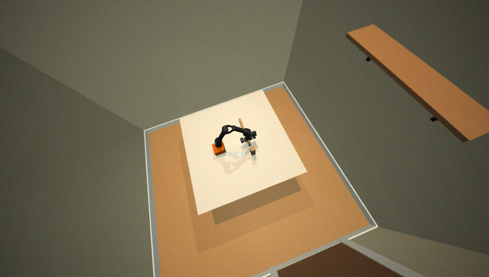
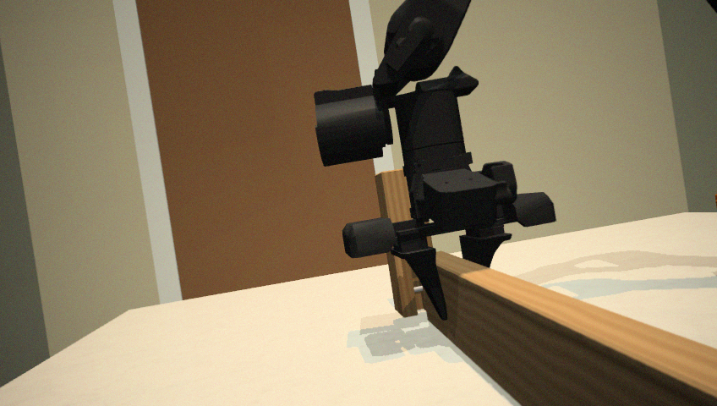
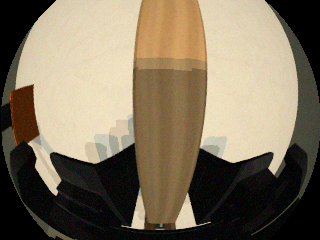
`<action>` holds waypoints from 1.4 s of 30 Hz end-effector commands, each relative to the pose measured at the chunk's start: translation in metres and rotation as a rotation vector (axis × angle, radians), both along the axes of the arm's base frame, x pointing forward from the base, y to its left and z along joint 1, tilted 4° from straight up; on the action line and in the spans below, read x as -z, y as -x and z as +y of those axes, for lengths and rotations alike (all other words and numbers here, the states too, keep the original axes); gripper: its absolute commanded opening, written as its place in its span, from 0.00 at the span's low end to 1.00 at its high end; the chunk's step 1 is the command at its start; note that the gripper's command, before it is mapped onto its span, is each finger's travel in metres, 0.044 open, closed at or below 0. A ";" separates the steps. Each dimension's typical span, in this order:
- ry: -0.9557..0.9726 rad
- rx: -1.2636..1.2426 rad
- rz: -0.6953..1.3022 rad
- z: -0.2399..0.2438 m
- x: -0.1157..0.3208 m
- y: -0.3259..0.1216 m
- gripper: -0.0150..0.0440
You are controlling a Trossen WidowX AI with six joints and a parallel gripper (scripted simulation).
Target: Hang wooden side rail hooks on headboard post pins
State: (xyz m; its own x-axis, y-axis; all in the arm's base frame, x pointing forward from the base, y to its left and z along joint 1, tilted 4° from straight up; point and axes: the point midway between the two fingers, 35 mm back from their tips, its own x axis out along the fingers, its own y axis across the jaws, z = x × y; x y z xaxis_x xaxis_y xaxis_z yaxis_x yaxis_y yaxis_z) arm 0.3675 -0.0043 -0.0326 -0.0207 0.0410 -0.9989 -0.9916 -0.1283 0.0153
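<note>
The wooden rail (image 1: 240, 122) (image 2: 563, 301) (image 3: 170, 110) stands on edge, its long part running toward the exterior camera. My gripper (image 1: 248, 138) (image 2: 463, 293) (image 3: 162, 143) points down and is shut on the rail near its post end, one finger on each side. The wooden post (image 1: 252, 150) (image 2: 394, 193) stands upright just beyond that end. In the exterior view, a short light-grey metal piece (image 2: 418, 289) shows low in the gap between post and rail end; I cannot tell whether it is hook or pin. The slot and hook seating are hidden.
The pale table (image 1: 219, 192) (image 2: 251, 352) (image 3: 250, 90) lies under everything. The arm's orange base (image 1: 218, 149) (image 3: 25, 114) stands to one side of the rail. A brown wall shelf (image 1: 418, 78) is far off at the right in the top view.
</note>
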 end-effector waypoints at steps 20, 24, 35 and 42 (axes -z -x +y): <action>-0.002 -0.005 -0.006 0.000 -0.007 -0.001 0.25; -0.002 -0.005 -0.006 0.000 -0.008 -0.001 0.25; -0.002 -0.005 -0.006 0.000 -0.009 -0.001 0.25; -0.002 -0.005 -0.006 0.000 -0.011 -0.001 0.25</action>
